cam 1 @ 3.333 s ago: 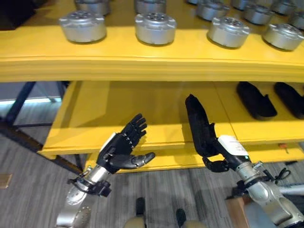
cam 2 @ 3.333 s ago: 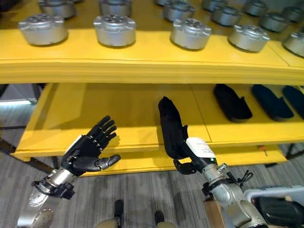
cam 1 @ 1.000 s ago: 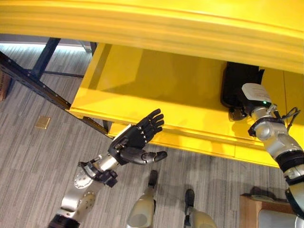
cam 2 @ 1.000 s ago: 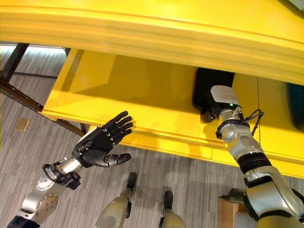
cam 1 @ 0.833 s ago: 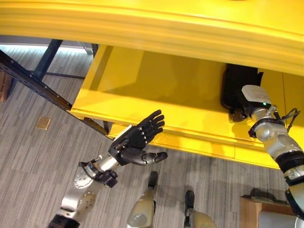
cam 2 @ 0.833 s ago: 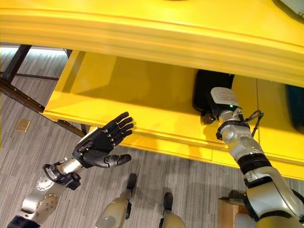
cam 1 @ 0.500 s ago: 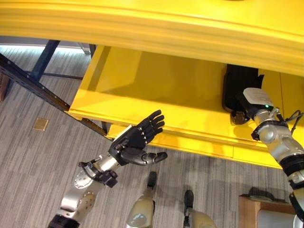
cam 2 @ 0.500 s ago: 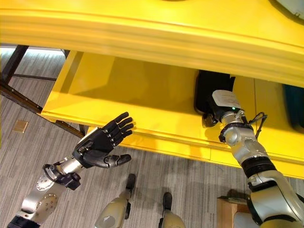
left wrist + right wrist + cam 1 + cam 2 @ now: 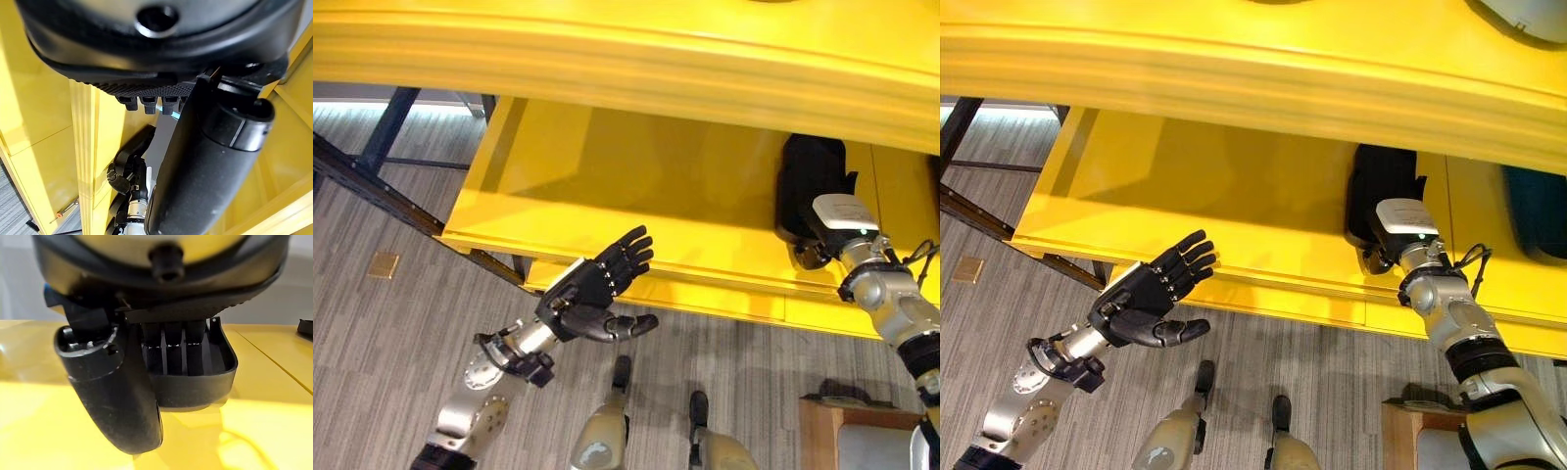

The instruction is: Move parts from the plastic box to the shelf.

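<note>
A long black part (image 9: 808, 176) lies on the yellow lower shelf (image 9: 636, 196), far in under the upper shelf. My right hand (image 9: 837, 217) holds its near end. In the right wrist view the fingers (image 9: 171, 352) lie inside the part's (image 9: 220, 367) hollow end and the thumb (image 9: 117, 396) curls beside its wall just above the shelf board. My left hand (image 9: 587, 294) hovers open in front of the lower shelf's edge, palm up and holding nothing; its thumb (image 9: 205, 166) stands out in the left wrist view.
The upper shelf's thick yellow front edge (image 9: 626, 59) overhangs the lower one. Another dark part (image 9: 1533, 211) lies further right on the lower shelf. A dark metal frame leg (image 9: 372, 166) slants at the left. A wooden box (image 9: 822, 431) stands on the floor at lower right.
The right hand has carried the black part from upright in front of the shelf to lying deep on the lower shelf. The camera has tilted down and drifted. The left hand has stayed put.
</note>
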Robot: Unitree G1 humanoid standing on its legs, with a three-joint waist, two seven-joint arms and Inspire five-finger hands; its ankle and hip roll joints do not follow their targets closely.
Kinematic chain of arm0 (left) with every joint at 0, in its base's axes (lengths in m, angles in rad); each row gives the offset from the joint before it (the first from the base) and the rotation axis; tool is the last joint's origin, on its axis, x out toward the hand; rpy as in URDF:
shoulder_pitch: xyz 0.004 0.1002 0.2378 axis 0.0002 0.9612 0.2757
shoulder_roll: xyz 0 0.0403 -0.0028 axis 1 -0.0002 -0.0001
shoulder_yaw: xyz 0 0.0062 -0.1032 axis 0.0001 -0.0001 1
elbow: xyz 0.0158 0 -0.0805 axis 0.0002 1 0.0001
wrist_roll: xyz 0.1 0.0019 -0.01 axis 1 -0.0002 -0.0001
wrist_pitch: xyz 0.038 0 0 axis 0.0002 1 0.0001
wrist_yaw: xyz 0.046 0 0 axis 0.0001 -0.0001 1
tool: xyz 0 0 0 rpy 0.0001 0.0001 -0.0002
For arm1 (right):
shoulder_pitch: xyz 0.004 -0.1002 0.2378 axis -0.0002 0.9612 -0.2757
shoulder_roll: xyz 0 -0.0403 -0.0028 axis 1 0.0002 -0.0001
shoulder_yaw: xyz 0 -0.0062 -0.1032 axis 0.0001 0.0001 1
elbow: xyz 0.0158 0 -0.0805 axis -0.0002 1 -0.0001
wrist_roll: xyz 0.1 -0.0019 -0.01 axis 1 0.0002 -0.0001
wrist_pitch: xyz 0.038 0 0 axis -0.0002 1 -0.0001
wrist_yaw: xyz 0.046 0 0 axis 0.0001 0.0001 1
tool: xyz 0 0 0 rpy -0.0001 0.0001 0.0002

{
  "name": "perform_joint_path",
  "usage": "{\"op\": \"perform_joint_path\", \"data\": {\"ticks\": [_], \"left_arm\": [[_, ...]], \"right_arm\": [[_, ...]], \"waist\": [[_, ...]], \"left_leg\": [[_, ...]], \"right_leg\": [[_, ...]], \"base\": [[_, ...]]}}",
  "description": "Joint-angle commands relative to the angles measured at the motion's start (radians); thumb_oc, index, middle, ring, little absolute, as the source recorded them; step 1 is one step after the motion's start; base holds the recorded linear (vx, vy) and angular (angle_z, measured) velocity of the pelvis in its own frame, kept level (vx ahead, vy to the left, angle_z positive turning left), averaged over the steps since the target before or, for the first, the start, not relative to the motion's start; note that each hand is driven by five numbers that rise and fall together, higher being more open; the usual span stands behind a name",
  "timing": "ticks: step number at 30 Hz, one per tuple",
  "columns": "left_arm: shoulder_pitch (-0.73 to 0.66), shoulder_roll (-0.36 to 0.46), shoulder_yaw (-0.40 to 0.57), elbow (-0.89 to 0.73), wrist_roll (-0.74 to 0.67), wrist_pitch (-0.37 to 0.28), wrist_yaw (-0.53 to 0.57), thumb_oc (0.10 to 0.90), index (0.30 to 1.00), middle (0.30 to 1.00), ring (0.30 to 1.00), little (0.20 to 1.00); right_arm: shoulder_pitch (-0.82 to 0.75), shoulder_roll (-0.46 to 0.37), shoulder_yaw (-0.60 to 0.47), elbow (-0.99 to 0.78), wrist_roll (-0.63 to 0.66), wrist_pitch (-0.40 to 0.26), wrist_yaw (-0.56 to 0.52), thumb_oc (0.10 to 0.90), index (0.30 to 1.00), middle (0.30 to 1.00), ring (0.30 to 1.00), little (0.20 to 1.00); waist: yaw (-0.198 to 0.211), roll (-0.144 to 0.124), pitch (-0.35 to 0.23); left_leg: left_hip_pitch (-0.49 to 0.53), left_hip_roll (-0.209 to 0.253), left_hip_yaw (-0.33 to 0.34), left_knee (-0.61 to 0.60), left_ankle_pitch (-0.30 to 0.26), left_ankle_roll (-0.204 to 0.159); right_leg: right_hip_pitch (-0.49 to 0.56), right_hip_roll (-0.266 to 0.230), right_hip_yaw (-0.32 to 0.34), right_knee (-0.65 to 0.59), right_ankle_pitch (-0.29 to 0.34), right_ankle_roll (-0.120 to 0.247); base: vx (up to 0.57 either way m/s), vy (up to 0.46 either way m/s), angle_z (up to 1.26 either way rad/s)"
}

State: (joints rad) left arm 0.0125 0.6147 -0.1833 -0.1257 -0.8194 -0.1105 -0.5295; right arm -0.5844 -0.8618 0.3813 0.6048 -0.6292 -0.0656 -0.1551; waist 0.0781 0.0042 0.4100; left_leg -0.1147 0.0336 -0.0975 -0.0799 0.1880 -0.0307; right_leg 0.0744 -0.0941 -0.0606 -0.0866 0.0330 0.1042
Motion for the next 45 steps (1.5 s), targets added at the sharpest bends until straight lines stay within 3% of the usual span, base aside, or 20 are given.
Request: {"op": "perform_joint_path", "data": {"ticks": [1,8,26,45], "left_arm": [[-0.035,-0.002,0.037,-0.114,-0.054,-0.084,-0.047,0.9,1.0,1.0,1.0,1.0],[-0.035,0.0,0.035,-0.114,-0.061,-0.082,-0.049,0.9,1.0,1.0,1.0,1.0],[-0.026,-0.002,0.026,-0.119,-0.072,-0.092,-0.056,0.9,1.0,1.0,1.0,1.0],[-0.017,-0.014,0.033,-0.127,-0.066,-0.09,-0.05,0.9,1.0,1.0,1.0,1.0]], "right_arm": [[-0.036,-0.095,0.057,0.031,-0.051,0.062,-0.051,0.9,1.0,1.0,1.0,1.0],[-0.045,-0.092,0.046,0.057,-0.077,0.115,-0.107,0.9,1.0,1.0,1.0,1.0],[-0.045,-0.085,0.06,0.08,-0.161,0.162,-0.138,0.9,1.0,1.0,1.0,1.0],[-0.005,-0.035,0.029,0.015,-0.054,0.107,-0.129,0.9,1.0,1.0,1.0,1.0]], "waist": [[-0.004,0.0,-0.066],[-0.005,0.007,-0.07],[-0.008,0.017,-0.072],[-0.018,0.021,-0.075]], "left_leg": [[0.044,0.04,0.075,0.059,-0.171,-0.005],[0.044,0.04,0.075,0.059,-0.171,-0.005],[0.045,0.039,0.08,0.057,-0.171,-0.006],[0.056,0.041,0.084,0.058,-0.174,-0.004]], "right_leg": [[-0.104,0.01,-0.01,0.143,-0.068,-0.038],[-0.105,0.009,-0.011,0.144,-0.069,-0.039],[-0.108,0.005,-0.013,0.146,-0.07,-0.039],[-0.105,0.001,-0.011,0.153,-0.073,-0.04]], "base": [[0.0,0.0,0.0],[0.0,0.0,0.0],[0.0,0.0,0.0],[0.0,0.003,-0.01]]}}
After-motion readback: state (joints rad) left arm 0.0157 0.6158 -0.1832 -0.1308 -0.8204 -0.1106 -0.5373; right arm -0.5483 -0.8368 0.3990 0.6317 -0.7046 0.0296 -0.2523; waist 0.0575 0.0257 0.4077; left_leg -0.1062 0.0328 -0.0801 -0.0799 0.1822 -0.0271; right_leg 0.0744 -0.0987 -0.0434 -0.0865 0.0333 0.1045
